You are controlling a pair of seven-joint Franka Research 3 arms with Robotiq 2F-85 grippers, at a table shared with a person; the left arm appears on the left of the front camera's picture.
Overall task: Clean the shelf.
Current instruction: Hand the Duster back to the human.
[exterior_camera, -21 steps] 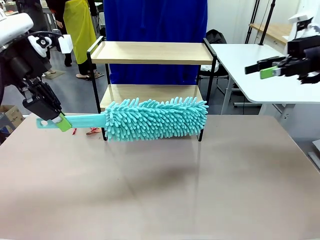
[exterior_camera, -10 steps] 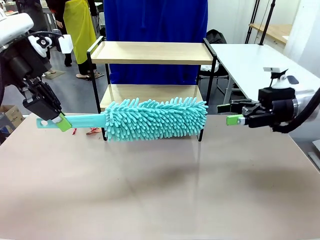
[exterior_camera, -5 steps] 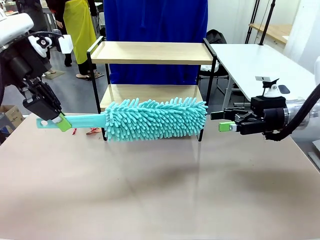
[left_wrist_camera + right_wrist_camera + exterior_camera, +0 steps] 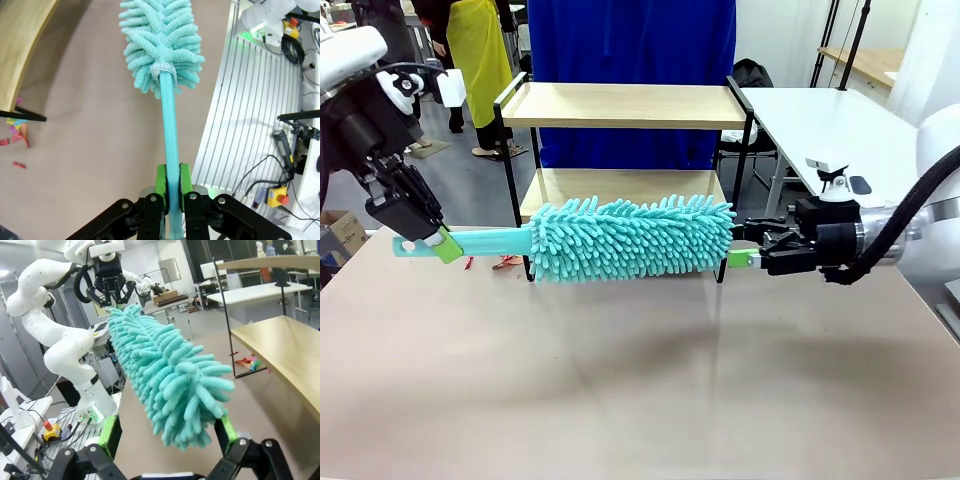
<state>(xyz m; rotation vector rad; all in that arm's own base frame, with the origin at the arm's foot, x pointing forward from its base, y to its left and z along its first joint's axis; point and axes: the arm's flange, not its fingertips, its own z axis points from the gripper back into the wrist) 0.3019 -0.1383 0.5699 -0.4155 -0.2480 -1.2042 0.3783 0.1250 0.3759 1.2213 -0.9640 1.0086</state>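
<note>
The shelf [image 4: 625,160] stands at the far edge of the table [image 4: 640,380], its two wood boards level and its long side running left to right across the front view. In front of its lower board a teal duster [image 4: 632,238] hangs in the air, lying flat with its long axis parallel to the boards. The fluffy head points toward the robot's right and the thin handle [image 4: 485,241] toward the left.

The left gripper [image 4: 444,244] is clenched on the end of that handle. Its arm comes down from the upper left, wrist bent so the fingers angle down and toward the right. In the left wrist view the handle runs straight out from between the green pads [image 4: 160,180] to the head, with the table below.

The right gripper [image 4: 741,252] reaches in level from the right, forearm horizontal, fingers pointing left at the free tip of the duster head. Its jaws are spread wide. In the right wrist view the two fingers [image 4: 111,432] stand on either side of the head's tip, and whether they touch it cannot be told. The shelf's lower board lies just beyond and to the side.
</note>
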